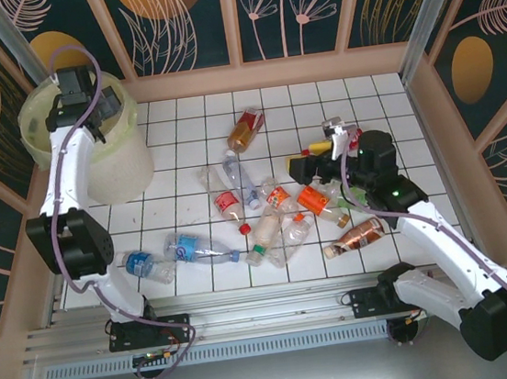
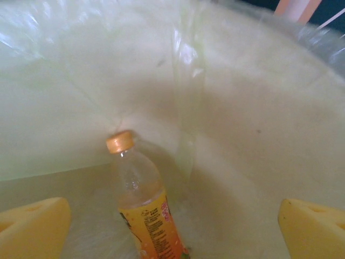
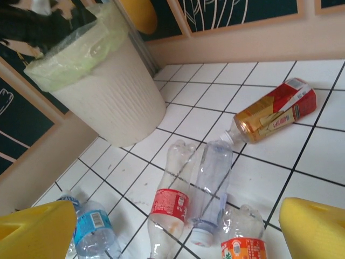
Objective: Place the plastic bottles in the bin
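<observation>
Handling: bottles (image 1: 274, 207) looked light, thin-walled and slippery; best pinched mid-body, as crushed ones may buckle.
Look: clear or amber; red, orange, blue labels.
Place: scattered on tiles (image 1: 384, 118); one bottle (image 2: 143, 199) lay in bin (image 1: 125, 164).
Left gripper (image 1: 81, 89): fingers spread, empty, over bin.
Right gripper (image 1: 312, 156): fingers spread, empty, over pile.

White tiled table (image 1: 381, 100), dark grout. Teal panels (image 1: 305, 7) with pale flower outlines and orange discs stand far, left and right, framed in light wood (image 1: 230, 17). A metal rail (image 1: 268, 310) lines the near edge.
</observation>
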Robot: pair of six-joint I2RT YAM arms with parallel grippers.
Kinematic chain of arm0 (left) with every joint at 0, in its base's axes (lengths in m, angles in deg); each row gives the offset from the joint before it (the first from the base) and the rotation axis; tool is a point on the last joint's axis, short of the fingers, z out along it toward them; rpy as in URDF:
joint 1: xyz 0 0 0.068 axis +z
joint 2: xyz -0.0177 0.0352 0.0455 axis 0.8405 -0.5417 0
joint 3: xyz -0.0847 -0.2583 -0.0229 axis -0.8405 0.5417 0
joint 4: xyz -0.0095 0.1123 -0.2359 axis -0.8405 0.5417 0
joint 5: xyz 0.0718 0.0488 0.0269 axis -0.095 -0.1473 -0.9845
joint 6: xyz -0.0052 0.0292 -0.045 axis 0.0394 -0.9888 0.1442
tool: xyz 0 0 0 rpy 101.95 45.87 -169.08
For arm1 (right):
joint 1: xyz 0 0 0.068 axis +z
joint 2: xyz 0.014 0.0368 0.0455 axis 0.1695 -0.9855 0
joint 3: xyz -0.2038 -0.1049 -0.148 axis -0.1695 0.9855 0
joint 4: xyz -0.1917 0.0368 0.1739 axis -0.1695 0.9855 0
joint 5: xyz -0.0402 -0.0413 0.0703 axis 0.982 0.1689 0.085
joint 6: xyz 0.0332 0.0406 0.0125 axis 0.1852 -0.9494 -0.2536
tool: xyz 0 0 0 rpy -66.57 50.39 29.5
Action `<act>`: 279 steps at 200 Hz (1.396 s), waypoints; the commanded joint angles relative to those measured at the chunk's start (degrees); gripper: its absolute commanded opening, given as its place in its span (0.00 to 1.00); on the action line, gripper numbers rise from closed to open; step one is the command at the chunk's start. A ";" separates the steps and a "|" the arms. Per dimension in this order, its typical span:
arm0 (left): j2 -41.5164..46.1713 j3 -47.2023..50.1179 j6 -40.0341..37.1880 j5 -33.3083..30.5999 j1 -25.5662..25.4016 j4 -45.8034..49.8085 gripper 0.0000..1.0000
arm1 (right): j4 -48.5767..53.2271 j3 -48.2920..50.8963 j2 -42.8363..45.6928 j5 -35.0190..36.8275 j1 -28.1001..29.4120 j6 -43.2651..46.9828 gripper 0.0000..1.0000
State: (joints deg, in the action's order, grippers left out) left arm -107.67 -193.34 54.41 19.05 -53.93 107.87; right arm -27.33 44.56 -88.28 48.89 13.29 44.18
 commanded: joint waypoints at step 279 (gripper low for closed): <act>39.69 41.41 8.71 43.89 -22.15 -25.52 0.99 | 14.73 -20.07 -46.07 21.98 12.20 12.19 0.70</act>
State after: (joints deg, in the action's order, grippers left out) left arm -68.65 -153.23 61.45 58.11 -75.61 87.72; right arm -15.01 27.10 -132.19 67.62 24.87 54.76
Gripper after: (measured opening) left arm 0.986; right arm 0.703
